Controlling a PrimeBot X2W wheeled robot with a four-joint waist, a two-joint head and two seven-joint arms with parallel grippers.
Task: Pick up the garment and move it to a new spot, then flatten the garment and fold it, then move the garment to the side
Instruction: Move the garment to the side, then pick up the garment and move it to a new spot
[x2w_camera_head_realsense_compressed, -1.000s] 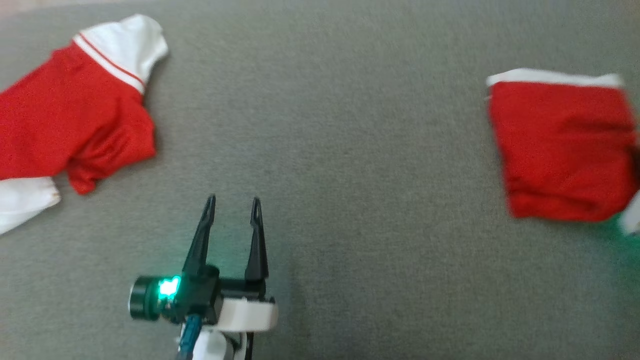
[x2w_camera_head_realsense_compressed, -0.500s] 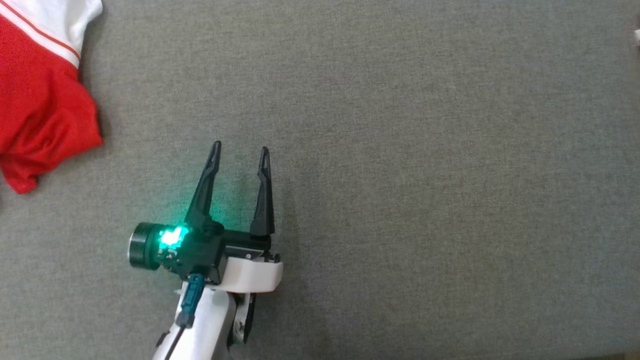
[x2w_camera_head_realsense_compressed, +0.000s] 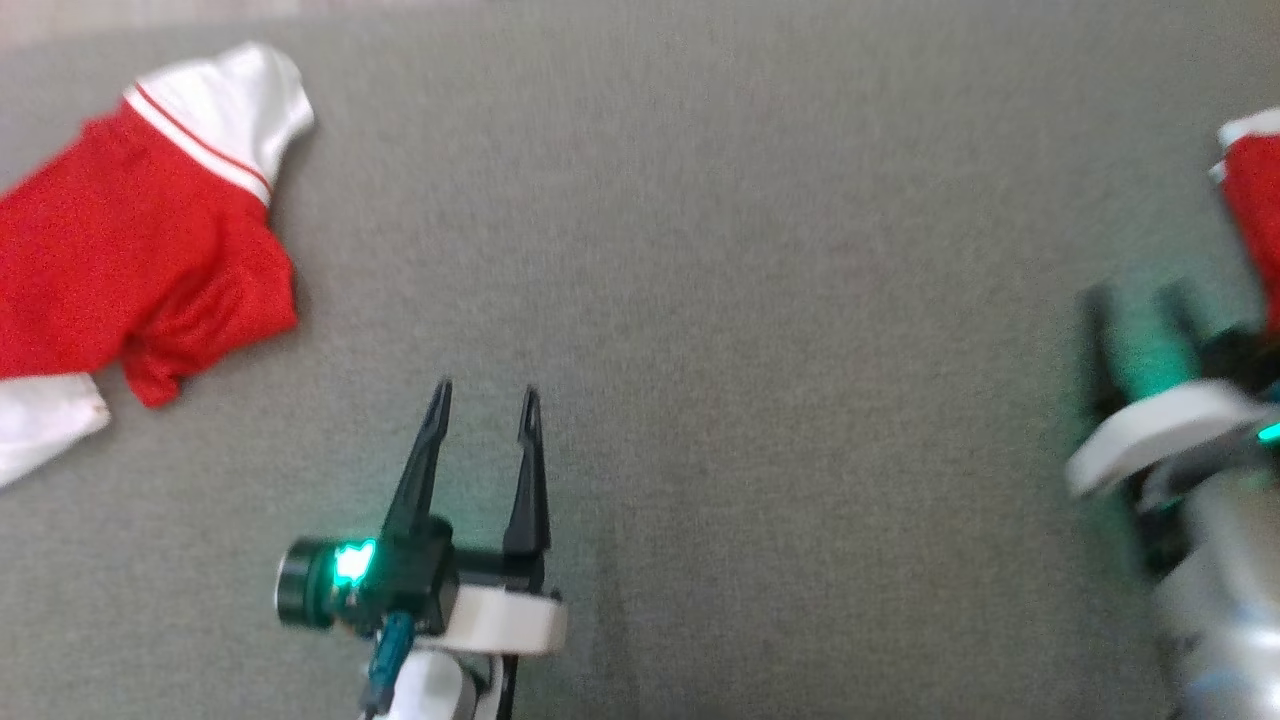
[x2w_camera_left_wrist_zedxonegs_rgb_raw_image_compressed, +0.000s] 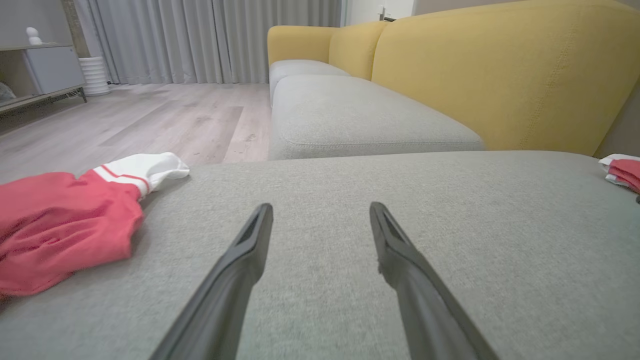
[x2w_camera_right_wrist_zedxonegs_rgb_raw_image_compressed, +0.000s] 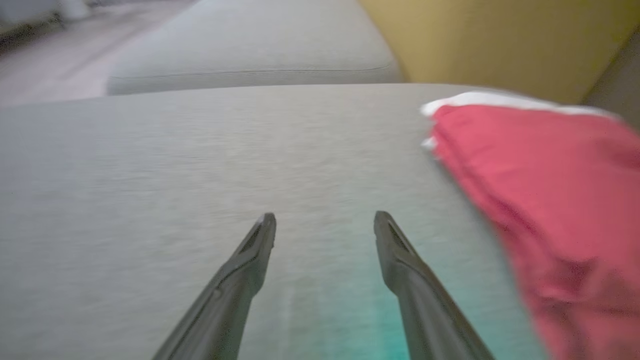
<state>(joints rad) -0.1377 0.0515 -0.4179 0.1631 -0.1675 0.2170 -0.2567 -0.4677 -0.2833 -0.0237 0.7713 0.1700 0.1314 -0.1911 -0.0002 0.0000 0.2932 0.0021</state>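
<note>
Two garments are lying well apart on the grey cushion (x2w_camera_head_realsense_compressed: 750, 250) you are looking down at. One, the crumpled garment (x2w_camera_head_realsense_compressed: 140, 260), is red with white sleeves and is sprawling at the far left. One of its white sleeves, edged with a thin red stripe, is pointing away from the robot, and a second white piece is trailing off the left edge of the head view. The other, the folded garment (x2w_camera_right_wrist_zedxonegs_rgb_raw_image_compressed: 540, 200), is red with a white edge and is lying flat at the far right of the cushion, where the head view is cutting most of it off. Two grippers are showing. Your left gripper (x2w_camera_head_realsense_compressed: 487, 390) is pointing across bare cushion between the two garments, nearer the crumpled one, with its two fingers spread wide and gripping nothing. Your right gripper (x2w_camera_right_wrist_zedxonegs_rgb_raw_image_compressed: 326, 217) is also standing with both fingers parted and nothing between them. The folded garment is lying just beside it, off to the right in its wrist view. In the head view that gripper is blurring at the right edge and glowing green. Behind, one yellow sofa back (x2w_camera_left_wrist_zedxonegs_rgb_raw_image_compressed: 500, 75) is rising over two more grey seats, and one wooden floor (x2w_camera_left_wrist_zedxonegs_rgb_raw_image_compressed: 150, 115) is running to grey curtains (x2w_camera_left_wrist_zedxonegs_rgb_raw_image_compressed: 200, 40).
</note>
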